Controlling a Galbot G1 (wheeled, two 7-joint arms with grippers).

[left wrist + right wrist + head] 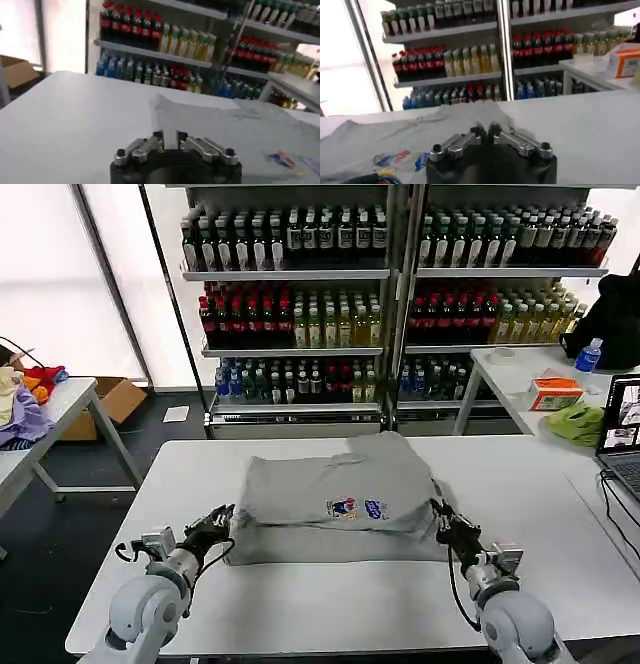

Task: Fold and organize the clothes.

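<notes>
A light grey shirt (330, 484) lies folded on the white table (330, 594), its small multicoloured chest print (355, 508) facing up. My left gripper (222, 519) sits at the shirt's near left corner. In the left wrist view this gripper (169, 136) is shut on a strip of pale cloth, and the shirt (210, 112) stretches away beyond it. My right gripper (443, 524) is at the near right corner. In the right wrist view its jaws (486, 129) are pressed together on the shirt (395, 140), which rises in a ridge toward them.
Shelves of bottles (300, 294) stand behind the table. A side table at the right holds a lime-green cloth (575, 424), an orange box (553, 392) and a laptop (622, 434). Coloured garments (25, 399) lie on a table at the left, near a cardboard box (120, 396).
</notes>
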